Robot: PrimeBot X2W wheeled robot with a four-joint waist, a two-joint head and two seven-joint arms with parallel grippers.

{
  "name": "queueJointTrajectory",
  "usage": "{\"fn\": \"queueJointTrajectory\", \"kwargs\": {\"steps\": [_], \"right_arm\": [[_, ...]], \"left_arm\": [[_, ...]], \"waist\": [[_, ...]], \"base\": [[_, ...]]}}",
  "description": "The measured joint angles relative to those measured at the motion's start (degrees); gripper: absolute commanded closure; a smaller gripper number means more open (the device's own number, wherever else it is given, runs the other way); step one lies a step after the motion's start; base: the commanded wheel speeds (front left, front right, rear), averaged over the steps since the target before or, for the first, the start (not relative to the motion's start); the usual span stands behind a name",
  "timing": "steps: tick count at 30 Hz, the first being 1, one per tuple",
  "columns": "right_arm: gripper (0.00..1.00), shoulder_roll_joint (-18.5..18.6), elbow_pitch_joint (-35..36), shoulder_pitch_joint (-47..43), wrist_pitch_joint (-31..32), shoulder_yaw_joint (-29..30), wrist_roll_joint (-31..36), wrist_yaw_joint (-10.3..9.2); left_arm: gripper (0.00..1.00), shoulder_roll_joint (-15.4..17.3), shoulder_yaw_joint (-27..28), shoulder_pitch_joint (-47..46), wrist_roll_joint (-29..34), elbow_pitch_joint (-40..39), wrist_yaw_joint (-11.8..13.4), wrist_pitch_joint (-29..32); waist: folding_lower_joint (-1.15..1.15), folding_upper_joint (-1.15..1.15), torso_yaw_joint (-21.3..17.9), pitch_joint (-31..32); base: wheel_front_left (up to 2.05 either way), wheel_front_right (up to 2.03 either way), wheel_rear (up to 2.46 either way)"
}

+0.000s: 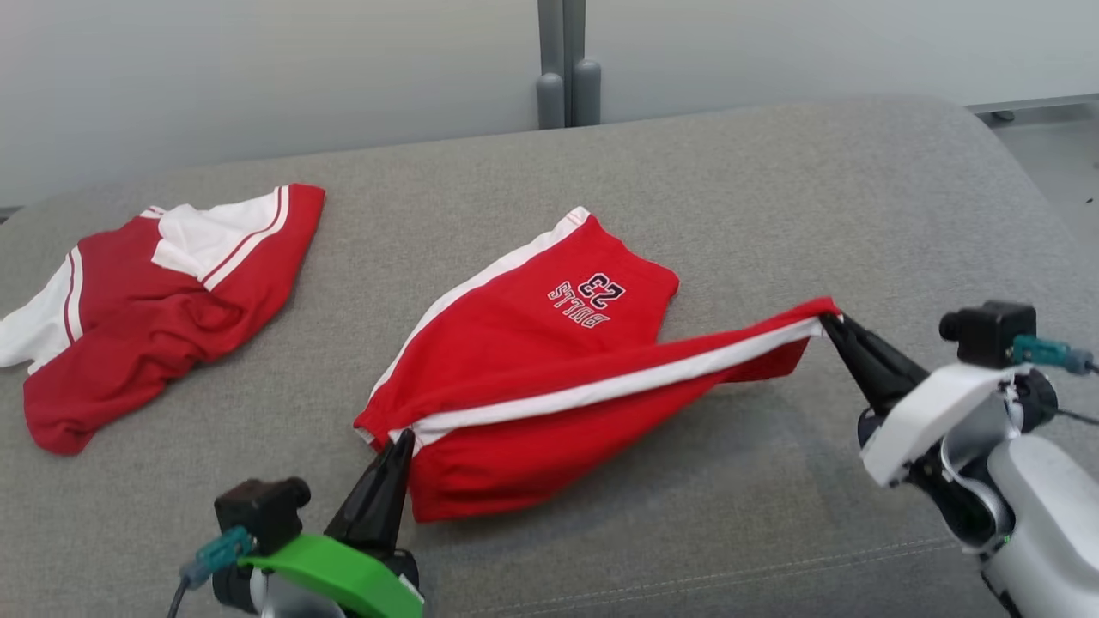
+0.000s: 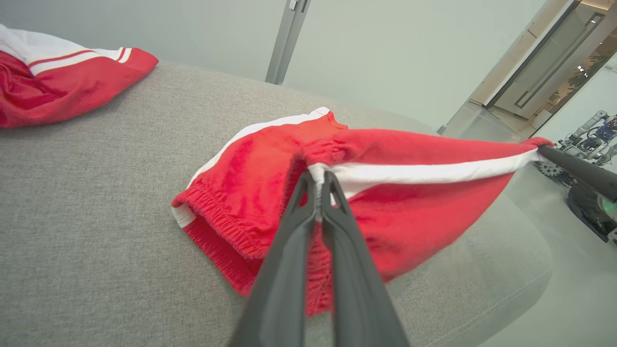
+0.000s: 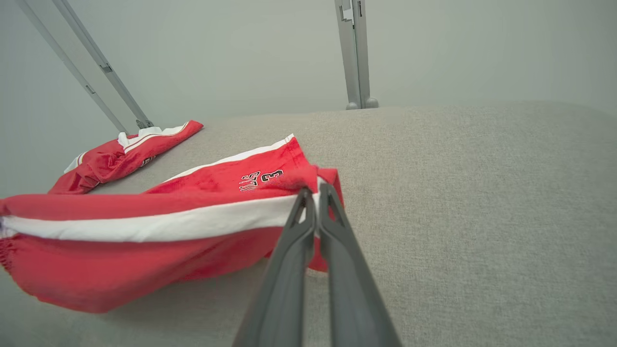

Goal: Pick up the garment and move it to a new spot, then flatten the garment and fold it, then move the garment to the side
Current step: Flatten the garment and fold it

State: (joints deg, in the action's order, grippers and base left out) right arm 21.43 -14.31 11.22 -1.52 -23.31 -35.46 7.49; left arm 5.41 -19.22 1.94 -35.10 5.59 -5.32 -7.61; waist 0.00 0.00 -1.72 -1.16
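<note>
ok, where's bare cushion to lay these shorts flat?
Widest bare patch: grey cushion beyond the right hand, out to its right edge. Also the far strip along the wall, and a narrower lane between the shorts and the second red-and-white garment. Crowded: the left end, under that garment, and the near edge by the left hand.
</note>
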Motion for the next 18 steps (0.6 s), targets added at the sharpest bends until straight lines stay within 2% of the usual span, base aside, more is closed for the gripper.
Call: {"fn": "queueJointTrajectory", "kwargs": {"steps": [10, 18], "right_arm": [[1.0, 2.3, -3.9, 15.2, 10.4, -4.3, -0.4, 0.0], [1.0, 4.2, -9.4, 24.8, 16.7, -5.7, -0.6, 0.0]], "left_arm": [[1.0, -2.0, 0.1, -10.0, -0.3, 3.7, 3.8, 3.9], [1.0, -3.1, -1.8, -17.9, -1.0, 7.5, 5.8, 5.6]], "waist": [[0.0, 0.0, 3.9, -6.0], [0.0, 0.0, 8.4, -11.3]], "base": [[0.0, 0.0, 0.0], [0.0, 0.0, 0.0]]}}
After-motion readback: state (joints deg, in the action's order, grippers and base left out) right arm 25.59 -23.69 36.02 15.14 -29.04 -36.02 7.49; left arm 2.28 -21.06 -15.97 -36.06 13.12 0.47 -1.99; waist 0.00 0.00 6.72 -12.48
